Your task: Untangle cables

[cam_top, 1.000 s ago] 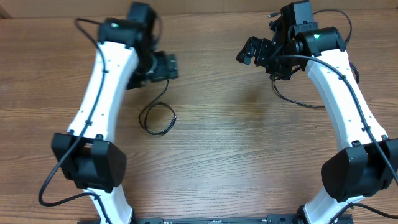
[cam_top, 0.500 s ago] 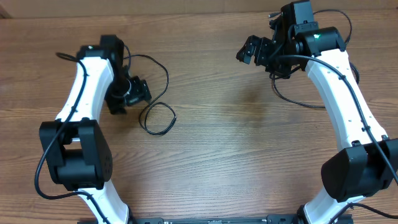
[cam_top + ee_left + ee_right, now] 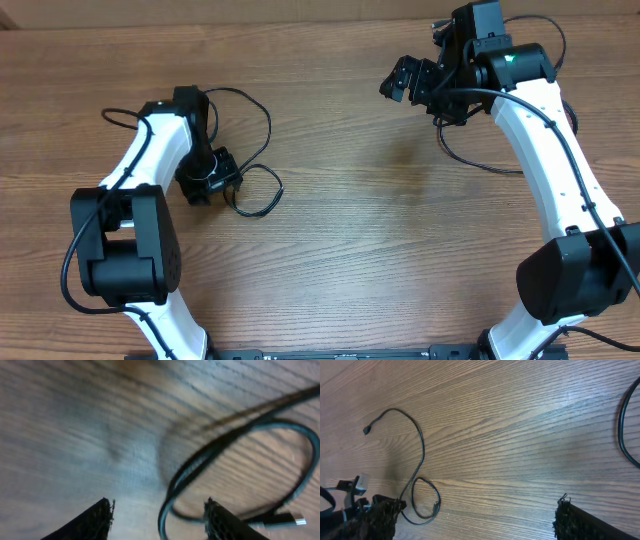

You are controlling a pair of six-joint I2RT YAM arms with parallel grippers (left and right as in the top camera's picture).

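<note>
The cable (image 3: 280,188) lies left of centre in the overhead view: one thin black cord curled into a small loop, with a tail running toward the upper left (its silver-tipped plug (image 3: 286,521) shows lower right in the left wrist view). The left gripper (image 3: 213,180) has just swung down beside the loop with its fingers apart, so a grab looks close. The right gripper (image 3: 405,80) hasn't budged at upper right, and it's spread wide too.

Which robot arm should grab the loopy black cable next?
Left. Its open end effector hangs right over the cable loop. The right end effector is open too, but sits far away from it.
</note>
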